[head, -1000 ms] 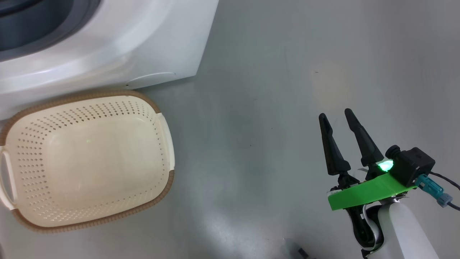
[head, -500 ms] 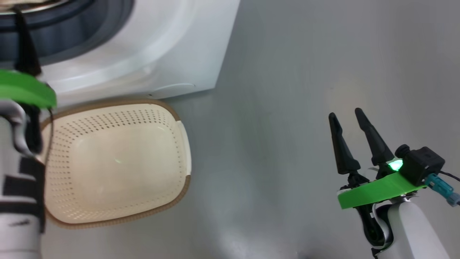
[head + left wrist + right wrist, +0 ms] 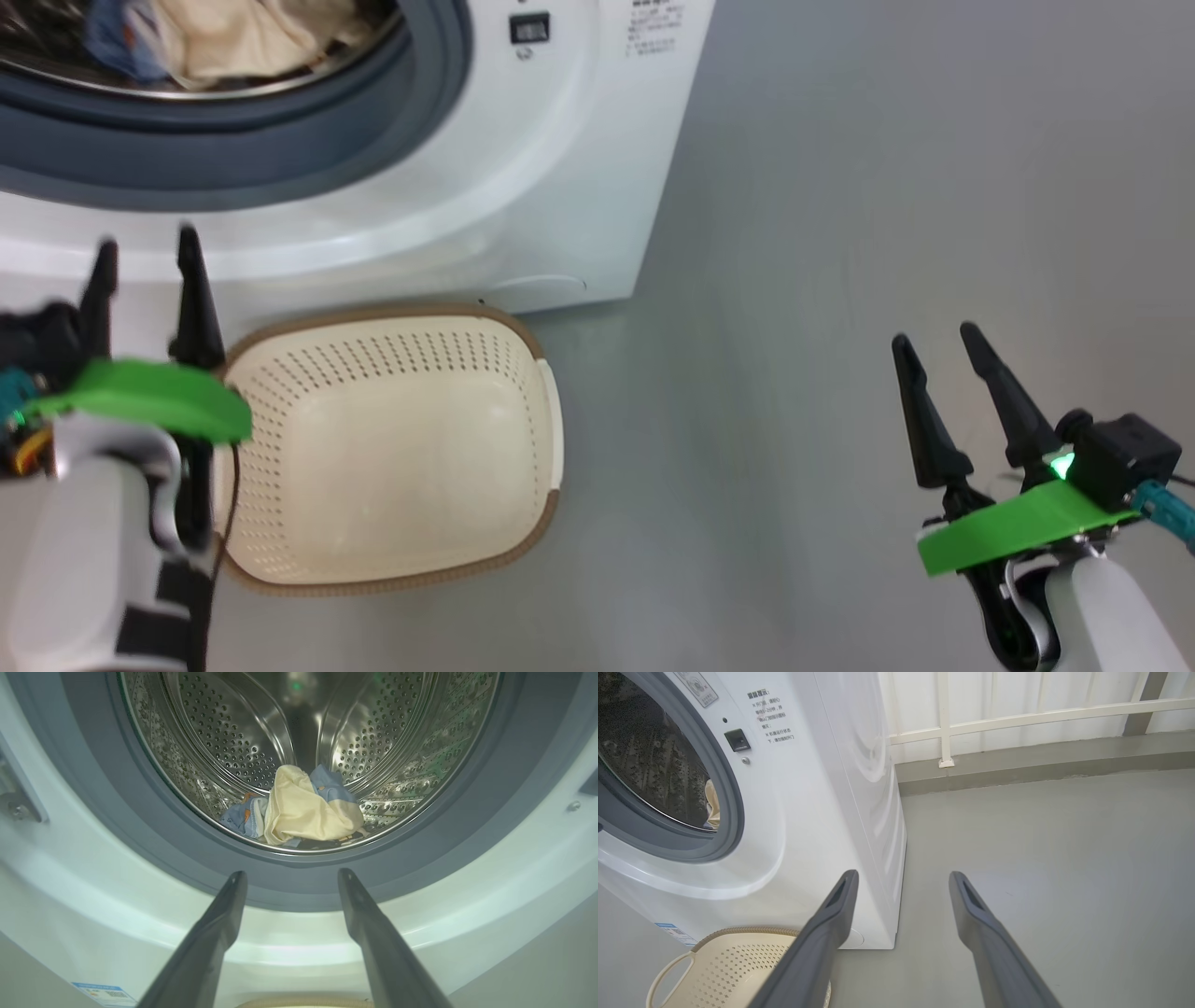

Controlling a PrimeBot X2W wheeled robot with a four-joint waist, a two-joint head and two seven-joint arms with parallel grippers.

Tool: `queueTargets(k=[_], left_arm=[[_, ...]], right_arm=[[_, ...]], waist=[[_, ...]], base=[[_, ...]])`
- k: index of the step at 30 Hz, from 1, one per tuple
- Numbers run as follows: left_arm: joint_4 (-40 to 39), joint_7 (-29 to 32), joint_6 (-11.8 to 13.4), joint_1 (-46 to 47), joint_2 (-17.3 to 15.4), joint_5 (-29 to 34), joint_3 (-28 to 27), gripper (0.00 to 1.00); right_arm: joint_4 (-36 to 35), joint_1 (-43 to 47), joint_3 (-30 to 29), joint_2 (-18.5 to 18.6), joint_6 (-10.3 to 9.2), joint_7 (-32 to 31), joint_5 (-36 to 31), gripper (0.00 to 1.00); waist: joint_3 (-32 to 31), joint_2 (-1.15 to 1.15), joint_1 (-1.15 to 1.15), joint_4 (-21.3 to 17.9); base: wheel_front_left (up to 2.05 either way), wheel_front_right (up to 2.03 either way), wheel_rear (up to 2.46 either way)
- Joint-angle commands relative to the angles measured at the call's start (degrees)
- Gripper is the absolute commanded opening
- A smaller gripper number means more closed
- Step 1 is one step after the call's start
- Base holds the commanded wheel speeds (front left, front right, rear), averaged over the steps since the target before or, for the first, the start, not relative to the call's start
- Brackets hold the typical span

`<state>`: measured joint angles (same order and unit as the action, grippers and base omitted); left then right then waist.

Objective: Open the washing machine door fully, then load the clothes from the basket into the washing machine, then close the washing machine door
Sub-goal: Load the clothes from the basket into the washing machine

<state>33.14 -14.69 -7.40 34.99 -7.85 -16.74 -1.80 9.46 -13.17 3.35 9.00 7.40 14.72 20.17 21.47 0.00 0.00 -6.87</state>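
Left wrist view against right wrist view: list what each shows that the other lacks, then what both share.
Left wrist view, not the right: the open left gripper, the back of the drum, the blue printed part of the clothes. Right wrist view, not the left: the open right gripper, the white railing, the printed warning text, a handle of the basket. Both: the washing machine, its grey-blue seal, cream cloth in the drum, the basket's rim, the blue label sticker.

One washer (image 3: 560,187), with one drum (image 3: 224,742) and one blue sticker (image 3: 100,994). One basket (image 3: 420,359). One bundle of clothes (image 3: 308,809), showing two fabrics, cream and light blue. Two pincers: left pincer (image 3: 147,238), right pincer (image 3: 934,334).
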Motion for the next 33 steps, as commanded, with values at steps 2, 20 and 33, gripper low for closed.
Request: queueTargets(k=[2,20,33], left_arm=[[-2.3,-0.3,-0.1,-2.8,-1.7,0.8,-1.7,1.0],[-13.1,-0.3,-0.1,-24.2,1.2,3.4,-5.1,1.0],[-19.7,-0.3,-0.1,-32.4,1.8,4.2,-4.9,1.0]], right_arm=[[-0.9,1.9,1.1,0.7,0.09,0.3,-0.7,1.0],[-0.6,11.2,-0.9,2.9,0.09,0.3,-0.3,1.0],[-1.2,15.1,-2.8,3.0,0.09,0.3,-0.4,1.0]], waist=[[-3.8,0.0,0.0,2.2],[-14.6,0.0,0.0,6.0],[-17.7,0.0,0.0,7.8]], base=[[0.0,0.0,0.0],[0.0,0.0,0.0],[0.0,0.0,0.0]])
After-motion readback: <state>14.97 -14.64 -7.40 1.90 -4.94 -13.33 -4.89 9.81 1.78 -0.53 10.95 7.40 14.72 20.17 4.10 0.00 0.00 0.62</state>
